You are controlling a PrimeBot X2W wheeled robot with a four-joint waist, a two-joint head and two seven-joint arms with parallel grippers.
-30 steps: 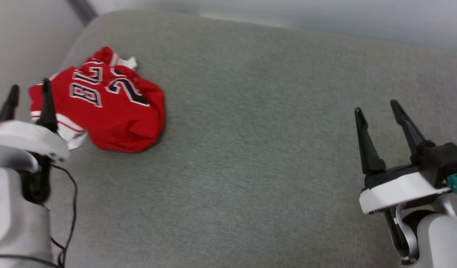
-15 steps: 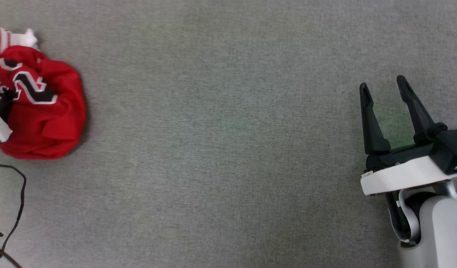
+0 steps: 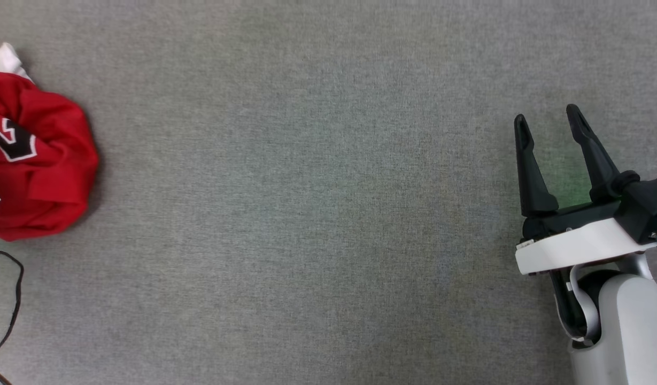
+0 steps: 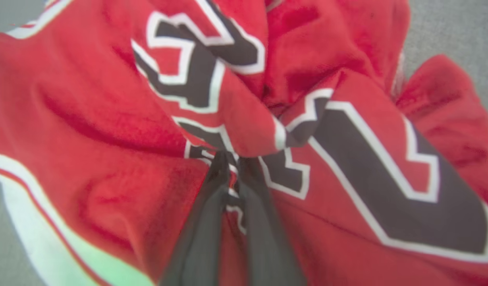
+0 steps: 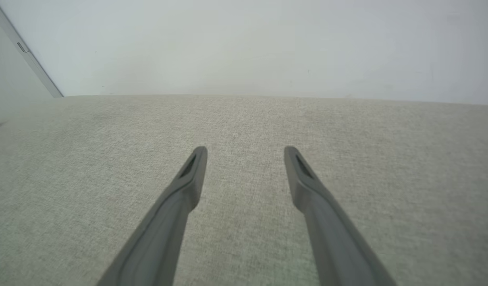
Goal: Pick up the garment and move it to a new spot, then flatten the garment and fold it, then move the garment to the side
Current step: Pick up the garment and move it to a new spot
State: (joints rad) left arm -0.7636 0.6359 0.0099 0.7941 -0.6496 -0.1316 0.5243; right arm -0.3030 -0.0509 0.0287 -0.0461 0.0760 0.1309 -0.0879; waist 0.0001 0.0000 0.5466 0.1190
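1. Left gripper (image 4: pixel 231 157): both dark fingers are pressed together, pinching a small fold of the garment (image 4: pixel 89 119) at its black, white-outlined lettering. Creases radiate outward from the tips.
2. Right gripper (image 3: pixel 547 115): its fingers are spread and hold nothing. It hovers above the grey cloth surface (image 3: pixel 307 214), well apart from the garment.
3. Position of the garment: it is crumpled in a red heap on the grey cloth surface, at the far left edge of the head view and partly cut off by the frame.
4. Hazard, thin pinch: the caught fold looks small and may be a single layer. On a lift, the weight of the heap could draw it out of the fingers and drop the garment short of its new spot.
5. Hazard, bunched carry: the pinch sits mid-front rather than at a hem or shoulder. The garment would likely hang as a bundle and land crumpled again, which makes flattening harder.
6. Hazard, snag: a black cable (image 3: pixel 15 289) loops just below the heap. A low, dragging move could catch cloth on it.
7. Hazard, poor sight: the pinch point lies beyond the frame of the head view, so a slip may go unnoticed there. The left wrist view is the better check.
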